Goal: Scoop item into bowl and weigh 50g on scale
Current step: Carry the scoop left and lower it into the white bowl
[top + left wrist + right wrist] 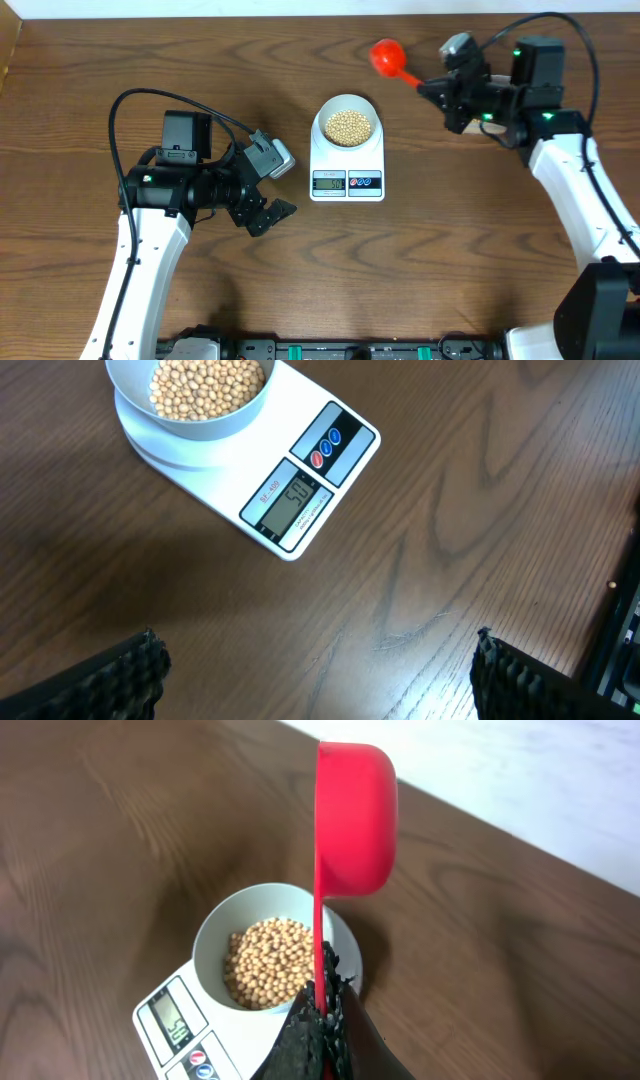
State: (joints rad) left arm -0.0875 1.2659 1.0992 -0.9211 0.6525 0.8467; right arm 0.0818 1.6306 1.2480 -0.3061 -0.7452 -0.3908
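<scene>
The pale bowl [347, 122] stands on the white scale [347, 165] at the table's middle, filled with tan-yellow beans [349, 126]. In the left wrist view the bowl [190, 418] with beans [205, 385] is at the top left, and the scale [300, 470] shows a lit display [294, 503]. My right gripper [432, 86] is shut on the flat handle of a red scoop [388, 56], held up to the right of the scale. Seen from the right wrist, the red scoop [352, 820] points away above the bowl [262, 958]. My left gripper [272, 205] hangs open and empty, left of the scale.
Dark wood table [460, 250] all around the scale. A pale floor strip [540, 780] lies beyond the table's far edge in the right wrist view. Black fixtures [330, 350] line the front edge.
</scene>
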